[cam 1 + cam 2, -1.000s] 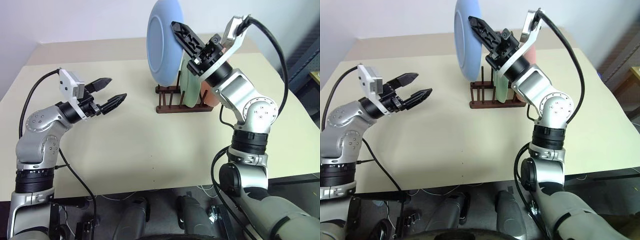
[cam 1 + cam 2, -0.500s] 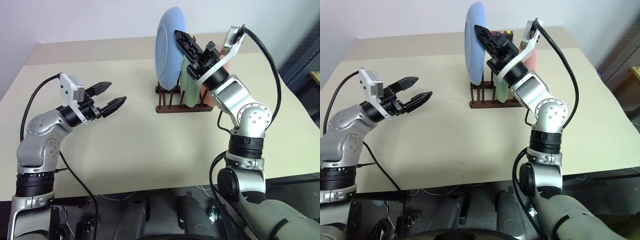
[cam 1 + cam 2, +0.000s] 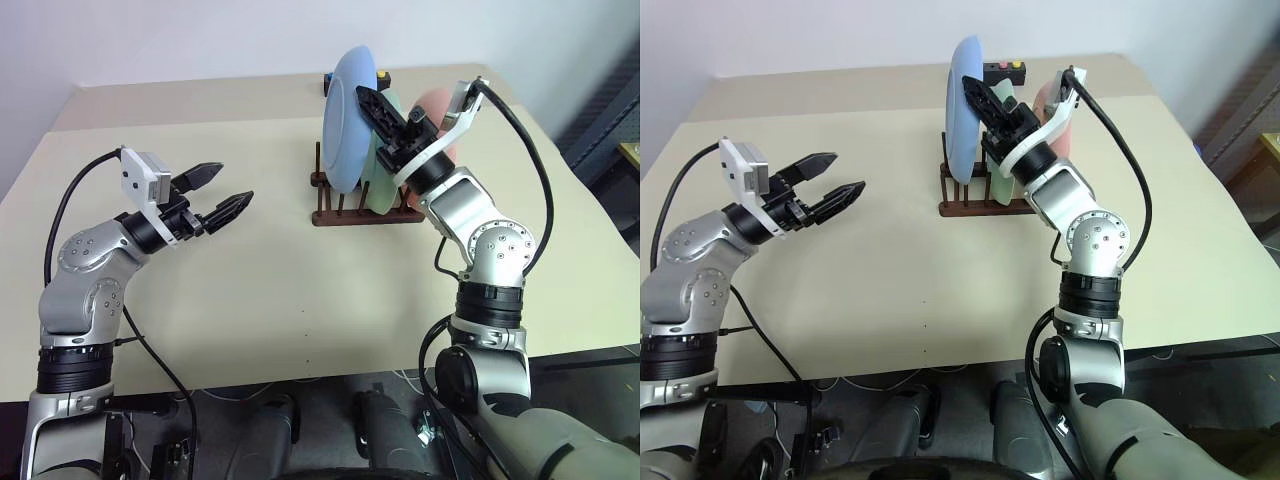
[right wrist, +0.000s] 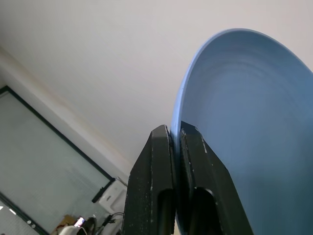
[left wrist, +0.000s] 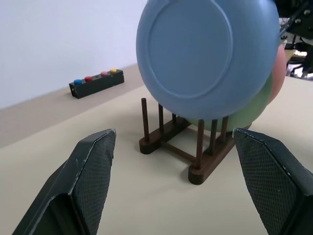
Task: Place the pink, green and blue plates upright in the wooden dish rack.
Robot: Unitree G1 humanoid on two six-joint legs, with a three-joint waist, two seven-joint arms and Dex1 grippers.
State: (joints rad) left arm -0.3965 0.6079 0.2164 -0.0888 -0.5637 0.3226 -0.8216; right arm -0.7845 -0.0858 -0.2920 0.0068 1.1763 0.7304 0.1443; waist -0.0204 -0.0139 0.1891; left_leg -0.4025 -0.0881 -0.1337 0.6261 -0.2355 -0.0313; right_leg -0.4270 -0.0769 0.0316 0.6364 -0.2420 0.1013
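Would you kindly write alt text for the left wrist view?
A blue plate stands upright above a dark wooden rack, with green and pink plates behind it. The left gripper's open fingers frame the scene, and a black button box sits farther back.

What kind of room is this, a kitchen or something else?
Probably a lab or test room, not a kitchen: a bare beige table against a plain wall, holding a small wooden dish rack with plastic plates, a black box with coloured buttons, and cables trailing off the arms.

Three plates: one blue (image 3: pixel 350 115), one green (image 3: pixel 380 185), one pink (image 3: pixel 437 105); one rack (image 3: pixel 350 212); one button box (image 5: pixel 96 83).
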